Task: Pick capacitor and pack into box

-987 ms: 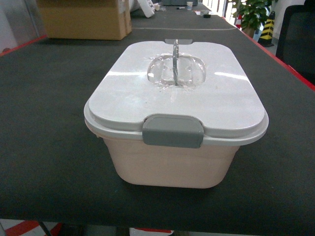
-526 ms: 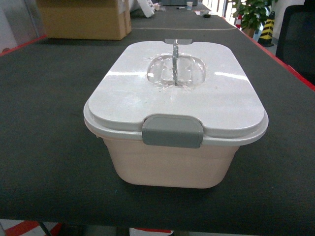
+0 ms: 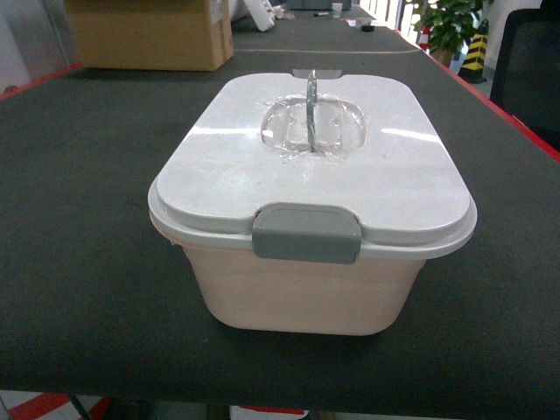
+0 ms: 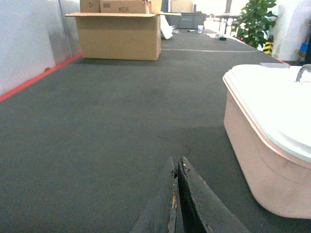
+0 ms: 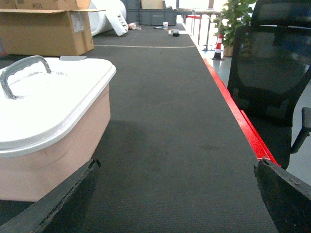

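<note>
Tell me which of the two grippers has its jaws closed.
The left gripper: its jaws meet at the tips. The right gripper has its jaws spread wide, beside the box.

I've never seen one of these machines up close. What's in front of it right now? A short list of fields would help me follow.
Surface: dark grey table with a red edge
Main item: pale pink box, standing upright on the table
Lid: white lid, on the box
Handle: grey handle in the lid's recess, standing up
Latch: grey latch on the front
Left pincer: shut, empty, to the left of the box
Right pincer: open, empty, to the right of the box
Capacitor: none visible
Background: cardboard carton, potted plant, black chair
</note>
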Robot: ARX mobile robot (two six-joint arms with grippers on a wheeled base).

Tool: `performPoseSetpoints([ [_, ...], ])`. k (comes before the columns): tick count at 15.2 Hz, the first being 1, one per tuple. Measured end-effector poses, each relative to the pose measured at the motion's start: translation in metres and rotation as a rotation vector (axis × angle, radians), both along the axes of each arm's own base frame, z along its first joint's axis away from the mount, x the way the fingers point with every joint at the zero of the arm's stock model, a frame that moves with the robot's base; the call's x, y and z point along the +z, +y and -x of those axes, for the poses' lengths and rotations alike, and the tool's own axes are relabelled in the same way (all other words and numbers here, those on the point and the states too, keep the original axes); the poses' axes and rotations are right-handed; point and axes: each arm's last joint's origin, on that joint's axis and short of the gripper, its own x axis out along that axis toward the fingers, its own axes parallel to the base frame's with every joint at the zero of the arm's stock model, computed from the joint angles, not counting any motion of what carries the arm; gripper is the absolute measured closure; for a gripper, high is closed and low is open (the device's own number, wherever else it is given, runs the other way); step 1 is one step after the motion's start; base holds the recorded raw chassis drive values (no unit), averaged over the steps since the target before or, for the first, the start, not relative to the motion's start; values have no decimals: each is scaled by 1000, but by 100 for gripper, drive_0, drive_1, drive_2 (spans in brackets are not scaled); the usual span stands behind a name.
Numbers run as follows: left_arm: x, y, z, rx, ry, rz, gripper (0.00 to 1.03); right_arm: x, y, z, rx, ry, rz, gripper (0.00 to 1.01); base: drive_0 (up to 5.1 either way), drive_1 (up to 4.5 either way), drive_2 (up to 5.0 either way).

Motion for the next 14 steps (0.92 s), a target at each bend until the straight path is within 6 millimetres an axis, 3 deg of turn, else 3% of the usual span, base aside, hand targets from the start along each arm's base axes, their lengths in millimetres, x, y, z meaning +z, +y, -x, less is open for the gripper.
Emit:
performPoseSetpoints([
  [11,-4,0,18,2,9,1,101,0,0,0,0,1,0,3,0,0,0],
  [14,-4,0,18,2,11,2,66,0,0,0,0,0,0,3,0,0,0],
])
